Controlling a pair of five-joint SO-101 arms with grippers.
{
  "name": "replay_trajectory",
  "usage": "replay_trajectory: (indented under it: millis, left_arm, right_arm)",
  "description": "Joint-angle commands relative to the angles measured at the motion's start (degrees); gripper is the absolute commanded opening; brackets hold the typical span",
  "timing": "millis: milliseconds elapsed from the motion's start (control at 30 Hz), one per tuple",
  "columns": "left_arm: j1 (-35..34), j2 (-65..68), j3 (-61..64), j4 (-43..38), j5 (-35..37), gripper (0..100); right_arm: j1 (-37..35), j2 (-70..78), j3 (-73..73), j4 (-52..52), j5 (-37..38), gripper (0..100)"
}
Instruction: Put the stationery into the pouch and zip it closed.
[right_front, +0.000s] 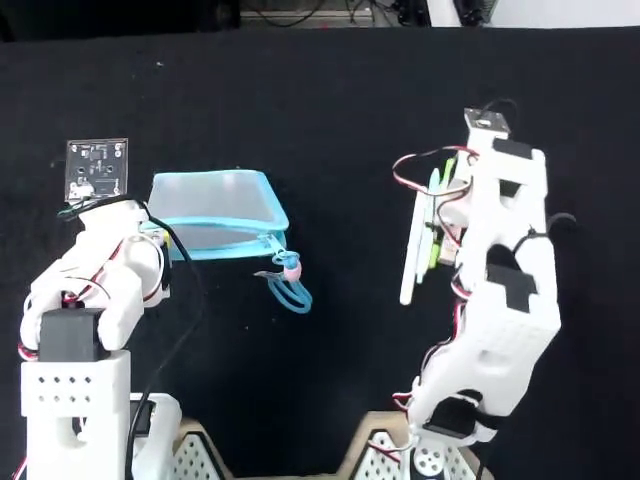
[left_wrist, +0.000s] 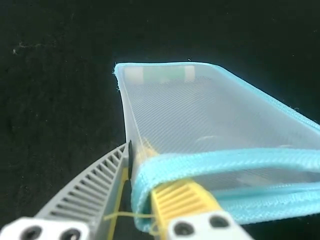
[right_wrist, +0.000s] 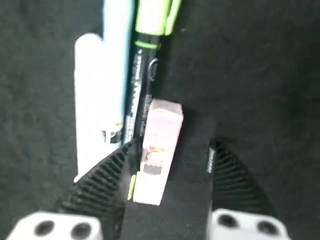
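"Two grippers to check. What has the left gripper (left_wrist: 139, 171) got?"

"It is clamped on the pouch (left_wrist: 200, 110). Its grey and yellow fingers (left_wrist: 180, 197) pinch one corner of the teal zip edge. From above, that is the pouch's near corner on the left arm's side, and the arm covers the pinch itself."

"Anything in the pouch?"

"Hard to say. The mesh is see-through, but only faint shapes show behind it. Two teal bands run apart along the mouth, so it looks unzipped, though their far end is cut off. The zip pull (right_front: 291, 266), with a pink bead and blue loop, lies on the black table (right_front: 330, 110) at the pouch's other near corner."

"And the right gripper (right_wrist: 170, 150)?"

"Part open, gripping nothing. A pink eraser (right_wrist: 157, 150) lies between its black fingers (right_wrist: 227, 172), close against one and clear of the other. Whether it touches, I cannot tell. Beside it lie a green pen (right_wrist: 150, 20), a pale blue pen (right_wrist: 117, 55) and a white marker (right_wrist: 90, 100), the pens' far ends cut off."

"Where on the table?"

"Well apart from the pouch, half hidden under the right arm from above. A small circuit board is mounted on the left arm."
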Motion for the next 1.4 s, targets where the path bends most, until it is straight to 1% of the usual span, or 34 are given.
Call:
replay_trajectory:
  millis: [0,167,333,433,533,633,700,900,1133,1367]
  left_arm:
    - [0.48,-0.88,-1.1,0.18,0.35,3]
    - [0.57,-0.88,-1.1,0.18,0.35,3]
    - [0.57,-0.88,-1.1,0.18,0.35,3]
    - [0.57,-0.88,-1.1,0.18,0.35,3]
    - [0.57,-0.88,-1.1,0.18,0.35,3]
    - [0.57,-0.88,-1.1,0.18,0.35,3]
    - [0.57,-0.88,-1.1,0.18,0.35,3]
    - [0.57,-0.88,-1.1,0.18,0.35,3]
    - [0.4,-0.97,-0.57,0.09,0.35,3]
    - [0.57,-0.97,-0.22,0.09,0.26,3]
  right_arm:
    - [3.69,0.31,-7.43,5.01,-0.09,12.4]
    - [8.62,0.48,-11.82,8.09,0.0,0.8]
    - [11.52,0.22,-13.76,8.7,5.63,1.1]
    - [11.69,0.57,-15.16,11.52,6.33,1.2]
    - [10.55,0.57,-16.4,13.36,5.1,3.0]
    - [7.82,0.66,-16.48,13.63,-1.23,11.1]
    - [5.71,0.66,-16.13,13.54,-3.6,15.2]
    - [1.58,0.75,-16.22,13.01,-4.22,14.2]
    - [3.87,5.41,-16.57,7.74,-4.31,14.2]
    - [5.36,13.49,-21.41,7.65,-3.87,14.1]
